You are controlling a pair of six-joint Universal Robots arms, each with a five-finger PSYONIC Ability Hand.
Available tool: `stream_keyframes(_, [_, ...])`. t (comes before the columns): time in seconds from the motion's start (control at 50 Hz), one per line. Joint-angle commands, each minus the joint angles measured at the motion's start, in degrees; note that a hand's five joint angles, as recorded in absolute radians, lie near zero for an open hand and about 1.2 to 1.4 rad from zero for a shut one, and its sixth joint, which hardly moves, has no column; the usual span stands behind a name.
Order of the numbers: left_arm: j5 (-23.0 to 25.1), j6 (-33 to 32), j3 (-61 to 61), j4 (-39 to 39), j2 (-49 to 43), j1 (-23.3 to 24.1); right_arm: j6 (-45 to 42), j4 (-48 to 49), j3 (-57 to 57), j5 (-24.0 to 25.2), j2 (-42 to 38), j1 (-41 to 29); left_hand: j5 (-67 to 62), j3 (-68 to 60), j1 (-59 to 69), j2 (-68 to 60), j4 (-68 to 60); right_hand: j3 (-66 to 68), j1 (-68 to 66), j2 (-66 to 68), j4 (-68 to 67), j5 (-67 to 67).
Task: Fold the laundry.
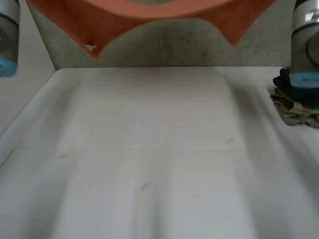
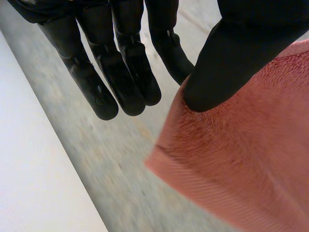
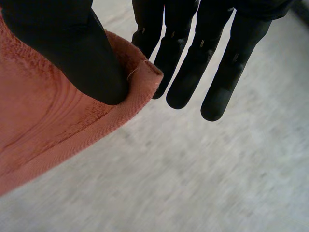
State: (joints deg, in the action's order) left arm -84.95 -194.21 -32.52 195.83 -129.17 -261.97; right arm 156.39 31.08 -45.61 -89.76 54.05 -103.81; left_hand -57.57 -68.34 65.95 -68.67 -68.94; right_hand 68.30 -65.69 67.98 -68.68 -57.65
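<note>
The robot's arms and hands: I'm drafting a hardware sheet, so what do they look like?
The left arm and right arm are grey, rounded cylinders, each with a light-blue cap. The left hand and right hand are plain black, with long, slim fingers, rounded tips and a much thicker thumb.

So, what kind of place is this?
Probably a robot laundry-folding bench: a white table, a pile of clothes at its right edge, and an orange towel pinched by the left hand and right hand.
</note>
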Motion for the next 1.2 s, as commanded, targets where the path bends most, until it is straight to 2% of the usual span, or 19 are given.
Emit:
stream_keyframes(0.02, [1.5,-0.8,-11.9,1.7,-1.0,-0.6,-0.4,-7.1,-5.4,2.0,-2.5,0.8,-12.4,-11.7,14.1,-11.3,-11.1,11.7,-14.3,12.0,-11.3,-12.3])
stream_keyframes(0.2, [8.0,-7.1,-32.3,0.5,0.2,-2.1,-2.6,-16.8,-17.0,5.6,-4.0,2.6,-12.4,-11.7,14.1,-11.3,-11.1,11.7,-14.3,12.0,-11.3,-12.3])
stream_keyframes(0.28, [9.0,-13.2,-40.5,-3.0,3.9,-3.2,-6.5,-24.2,-21.2,6.5,-2.7,3.9,-12.4,-11.7,14.1,-11.3,-11.1,11.7,-14.3,12.0,-11.3,-12.3])
stream_keyframes(0.34, [8.5,-22.8,-48.7,-9.8,9.9,-4.9,-14.4,-33.6,-26.3,6.9,2.2,5.8,-12.4,-11.7,14.1,-11.3,-11.1,11.7,-14.3,12.0,-11.3,-12.3])
stream_keyframes(0.38, [8.7,-26.5,-52.4,-13.9,12.8,-5.8,-18.0,-37.0,-29.3,7.1,5.2,7.3,-12.4,-11.7,14.1,-11.3,-11.1,11.7,-14.3,12.0,-11.3,-12.3])
stream_keyframes(0.54, [13.1,-44.5,-67.4,-34.3,28.0,-13.6,-41.4,-57.0,-47.4,9.2,20.5,12.4,-12.4,-11.7,14.1,-11.3,-11.1,11.7,-14.3,12.0,-11.3,-12.3])
stream_keyframes(0.62, [16.2,-50.9,-68.6,-41.9,31.3,-16.7,-44.9,-56.7,-50.7,12.1,24.6,14.0,-12.4,-11.7,14.1,-11.3,-11.1,11.7,-14.3,12.0,-11.3,-12.3])
stream_keyframes(0.68, [17.4,-53.2,-67.7,-45.3,31.2,-16.9,-44.3,-56.6,-50.9,13.2,24.5,14.2,-12.4,-11.7,14.1,-11.3,-11.1,11.7,-14.3,12.0,-11.3,-12.3])
stream_keyframes(0.76, [17.5,-52.3,-63.9,-45.9,29.2,-15.0,-42.1,-55.3,-49.1,13.5,21.9,13.4,-12.4,-11.7,14.1,-11.3,-11.1,11.7,-14.3,12.0,-11.3,-12.3])
stream_keyframes(0.92, [14.9,-39.4,-50.2,-38.7,20.2,-7.2,-30.8,-44.8,-39.4,10.4,13.5,9.2,-12.4,-11.7,14.1,-11.3,-11.1,11.7,-14.3,12.0,-11.3,-12.3])
stream_keyframes(1.02, [10.2,-32.8,-37.5,-33.9,11.2,-3.1,-24.2,-38.0,-32.0,6.5,7.4,7.3,-12.4,-11.7,14.1,-11.3,-11.1,11.7,-14.3,12.0,-11.3,-12.3])
stream_keyframes(1.2, [0.8,-27.6,-18.3,-33.3,-1.5,2.0,-20.0,-28.3,-21.6,2.1,-2.2,4.3,-12.4,-11.7,14.1,-11.3,-11.1,11.7,-14.3,12.0,-11.3,-12.3])
